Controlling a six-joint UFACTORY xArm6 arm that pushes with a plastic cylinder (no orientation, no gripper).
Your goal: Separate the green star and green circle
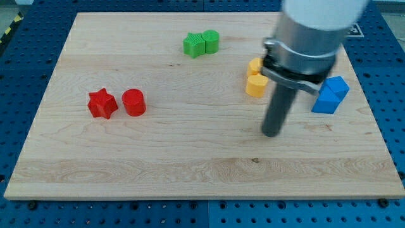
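The green star (pixel 194 44) and the green circle (pixel 211 40) sit touching side by side near the view's top, the star on the left. My tip (pixel 271 133) rests on the board well below and to the right of them, below the yellow blocks. It touches no block.
A red star (pixel 102 104) and a red circle (pixel 133 102) lie at the left. Two yellow blocks (pixel 255 80) sit just left of the rod. Two blue blocks (pixel 331 95) sit at the right, near the board's edge. The wooden board (pixel 158 158) lies on a blue perforated table.
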